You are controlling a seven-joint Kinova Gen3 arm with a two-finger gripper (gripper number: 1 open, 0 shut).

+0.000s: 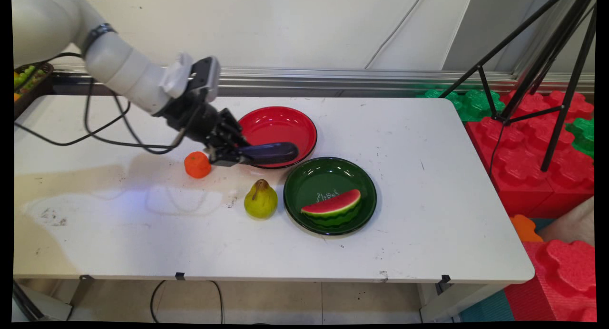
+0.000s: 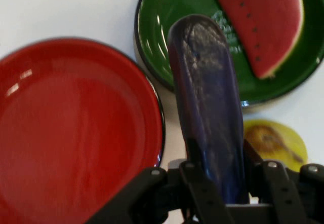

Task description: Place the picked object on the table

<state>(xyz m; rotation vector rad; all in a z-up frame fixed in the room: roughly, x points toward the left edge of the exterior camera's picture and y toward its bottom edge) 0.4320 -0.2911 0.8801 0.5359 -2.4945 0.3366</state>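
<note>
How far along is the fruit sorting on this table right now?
Looks done: a red watermelon slice lies in the round green plate. In hand: the black gripper, jaws shut, holds a dark purple eggplant over the near rim of the round red plate. Left: the small orange tangerine and yellow-green pear sit on the white table.

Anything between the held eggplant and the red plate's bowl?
Nothing visible. The gripper is shut on the eggplant, whose tip reaches over the red plate's near rim. The plate is empty. The orange, pear and green plate lie off to the sides.
</note>
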